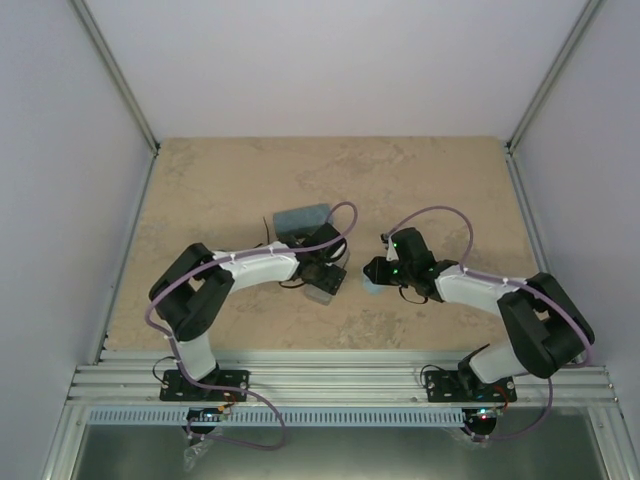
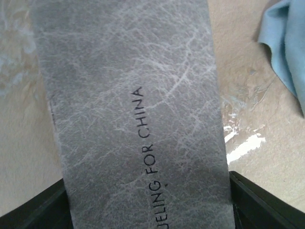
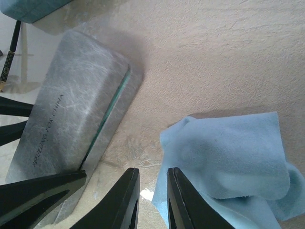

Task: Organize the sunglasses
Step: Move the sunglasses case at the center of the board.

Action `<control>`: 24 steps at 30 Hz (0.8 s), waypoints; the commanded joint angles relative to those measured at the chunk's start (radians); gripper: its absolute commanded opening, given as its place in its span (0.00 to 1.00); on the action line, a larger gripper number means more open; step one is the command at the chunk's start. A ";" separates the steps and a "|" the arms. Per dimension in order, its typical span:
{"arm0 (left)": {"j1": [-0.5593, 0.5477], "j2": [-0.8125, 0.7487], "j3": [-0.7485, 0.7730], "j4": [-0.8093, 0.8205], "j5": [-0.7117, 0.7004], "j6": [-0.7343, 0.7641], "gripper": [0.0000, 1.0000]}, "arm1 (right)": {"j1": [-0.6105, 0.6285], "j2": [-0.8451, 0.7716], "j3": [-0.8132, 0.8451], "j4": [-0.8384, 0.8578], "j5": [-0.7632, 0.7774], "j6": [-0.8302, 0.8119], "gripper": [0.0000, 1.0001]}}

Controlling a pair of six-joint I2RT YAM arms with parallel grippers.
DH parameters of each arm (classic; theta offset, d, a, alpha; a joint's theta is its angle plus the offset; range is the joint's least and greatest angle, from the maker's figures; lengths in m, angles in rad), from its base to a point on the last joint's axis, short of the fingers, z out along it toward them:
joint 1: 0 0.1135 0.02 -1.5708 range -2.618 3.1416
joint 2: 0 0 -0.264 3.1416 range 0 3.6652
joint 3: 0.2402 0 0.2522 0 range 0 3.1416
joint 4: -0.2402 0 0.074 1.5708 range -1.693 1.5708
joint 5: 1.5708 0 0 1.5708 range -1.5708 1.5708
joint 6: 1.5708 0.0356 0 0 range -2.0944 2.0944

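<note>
Your left gripper (image 2: 147, 181) straddles the grey case (image 3: 71, 119), which lies flat mid-table, nearer the near edge than the far one. Its fingers (image 2: 259, 200) stand wide on either long side of the case; whether they press it or merely flank it cannot be told.

Your right gripper (image 3: 152, 174) hangs just beside the light blue cloth (image 3: 228, 162), jaws almost together with a narrow slit and nothing in it.

Of the sunglasses (image 3: 10, 52) you can see only one thin dark temple arm. It lies on the table (image 1: 430, 180) beyond the grey case, toward the far edge, beside the blue-grey case (image 1: 300, 217). The red-framed pair is not in sight.

Judging by this, at least the dark pair is not yet packed. The grey case shows a thin seam along its lid and what it holds is hidden, so most of the job looks undone.
</note>
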 commanded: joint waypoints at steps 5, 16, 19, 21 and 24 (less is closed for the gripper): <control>-0.003 0.054 0.071 -0.029 -0.016 0.152 0.66 | -0.015 -0.048 -0.019 -0.011 0.029 0.005 0.18; 0.022 0.283 0.442 0.002 -0.051 0.335 0.67 | -0.024 -0.245 -0.030 -0.132 0.216 0.051 0.18; 0.061 0.379 0.589 -0.020 -0.032 0.308 0.66 | -0.026 -0.297 -0.035 -0.166 0.265 0.064 0.18; 0.082 0.437 0.689 -0.042 -0.022 0.253 0.66 | -0.027 -0.327 -0.041 -0.186 0.295 0.077 0.18; 0.104 0.518 0.824 -0.097 -0.002 0.188 0.67 | -0.028 -0.369 -0.047 -0.220 0.340 0.101 0.18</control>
